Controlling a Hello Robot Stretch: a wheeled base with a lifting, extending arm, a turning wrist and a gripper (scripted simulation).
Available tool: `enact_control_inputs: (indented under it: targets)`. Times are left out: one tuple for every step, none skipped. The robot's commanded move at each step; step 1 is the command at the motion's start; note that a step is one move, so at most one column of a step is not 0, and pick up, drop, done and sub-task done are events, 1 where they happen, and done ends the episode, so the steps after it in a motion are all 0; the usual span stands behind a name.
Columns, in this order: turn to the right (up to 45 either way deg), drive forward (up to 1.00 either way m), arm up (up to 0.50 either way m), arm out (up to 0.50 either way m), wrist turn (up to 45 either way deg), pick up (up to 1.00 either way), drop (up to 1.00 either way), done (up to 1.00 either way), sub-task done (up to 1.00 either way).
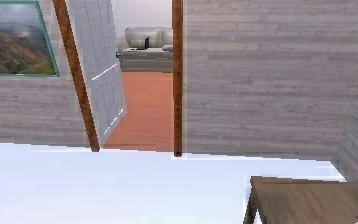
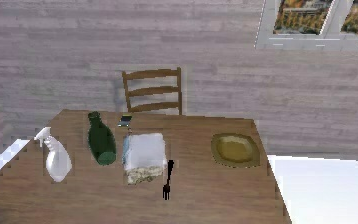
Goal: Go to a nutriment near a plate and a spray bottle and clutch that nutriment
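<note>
In the arm side view a wooden table [image 2: 202, 195] carries a pale, loaf-like block [image 2: 144, 159] near its middle. A white spray bottle [image 2: 55, 157] stands at the table's left and a dark green bottle [image 2: 100, 140] leans between the two. A yellowish plate [image 2: 235, 150] lies toward the table's right. A dark fork [image 2: 168, 180] lies just in front of the pale block, and a small dark item [image 2: 125, 122] sits near the far edge.
A wooden chair [image 2: 153, 90] stands behind the table against a grey plank wall, with a window [image 2: 317, 20] at upper right. In the forward view a white door [image 1: 99, 70] hangs ajar on a doorway to an orange-floored room with a sofa [image 1: 149, 45]. A table corner [image 1: 307, 200] shows at bottom right.
</note>
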Motion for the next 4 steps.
enact_control_inputs:
  targets:
    - [0.0, 0.0, 0.36, 0.0, 0.0, 0.0, 0.0, 0.0, 0.0]
    - [0.0, 0.0, 0.0, 0.26, 0.0, 0.0, 0.0, 0.0, 0.0]
    - [0.0, 0.0, 0.0, 0.0, 45.0, 0.0, 0.0, 0.0, 0.0]
    - [0.0, 0.0, 0.0, 0.0, 45.0, 0.0, 0.0, 0.0, 0.0]
